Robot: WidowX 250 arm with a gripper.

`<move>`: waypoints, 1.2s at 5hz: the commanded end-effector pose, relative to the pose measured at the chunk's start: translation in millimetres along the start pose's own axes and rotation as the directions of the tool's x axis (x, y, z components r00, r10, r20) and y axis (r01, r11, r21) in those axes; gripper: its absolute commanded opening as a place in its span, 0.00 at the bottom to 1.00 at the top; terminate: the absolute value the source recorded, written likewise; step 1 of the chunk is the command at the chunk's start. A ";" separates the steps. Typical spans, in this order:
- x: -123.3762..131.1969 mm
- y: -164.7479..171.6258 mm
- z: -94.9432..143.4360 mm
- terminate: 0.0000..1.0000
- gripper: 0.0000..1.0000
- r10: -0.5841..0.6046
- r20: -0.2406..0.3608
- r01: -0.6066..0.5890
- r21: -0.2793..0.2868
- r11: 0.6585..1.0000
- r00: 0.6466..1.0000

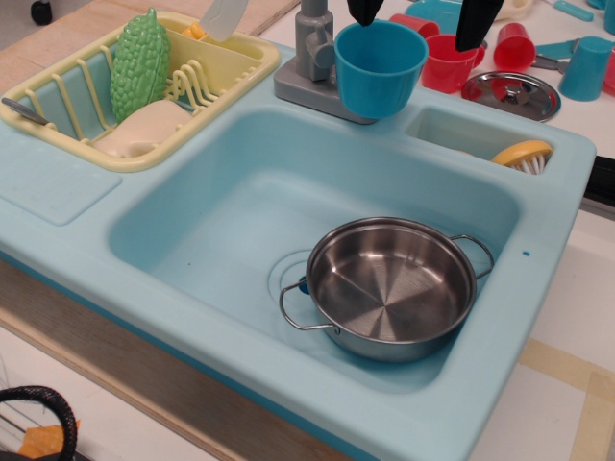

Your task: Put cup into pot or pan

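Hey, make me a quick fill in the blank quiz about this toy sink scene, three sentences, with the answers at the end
1. The gripper is open above the blue cup's ____.
2. The steel pot sits inside the ____.
3. The bumpy green vegetable lies in the yellow ____.

Missing words: rim; sink; rack

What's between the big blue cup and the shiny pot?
Only bare sink. The wide bright-blue plastic cup, under the open tool, sits on the ledge behind the light-blue sink basin; nothing lies before the shallow steel pot in this single view.
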State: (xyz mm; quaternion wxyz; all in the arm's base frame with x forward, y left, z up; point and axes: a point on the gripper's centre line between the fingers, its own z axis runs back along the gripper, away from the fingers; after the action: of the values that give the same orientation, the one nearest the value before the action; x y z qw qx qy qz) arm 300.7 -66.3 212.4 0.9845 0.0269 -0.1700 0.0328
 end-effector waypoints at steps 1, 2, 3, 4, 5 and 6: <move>0.0 0.0 0.0 0.00 1.00 0.000 0.000 0.000 0.000 1.000 1.000; 9.6 -2.4 -2.0 0.00 1.00 -0.135 0.028 0.135 0.025 0.991 0.990; 20.2 0.1 -9.5 0.00 1.00 -0.218 0.025 0.218 0.026 0.976 0.976; 27.2 3.2 -20.4 0.00 1.00 -0.240 0.027 0.239 0.008 0.971 0.971; 28.3 5.9 -33.5 0.00 1.00 -0.233 0.008 0.233 -0.026 0.972 0.973; 28.0 9.3 -48.3 0.00 1.00 -0.228 -0.003 0.227 -0.065 0.972 0.974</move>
State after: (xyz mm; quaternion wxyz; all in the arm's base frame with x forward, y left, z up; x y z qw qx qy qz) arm 343.2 -55.5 159.5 0.9860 -0.0005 -0.1419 -0.0882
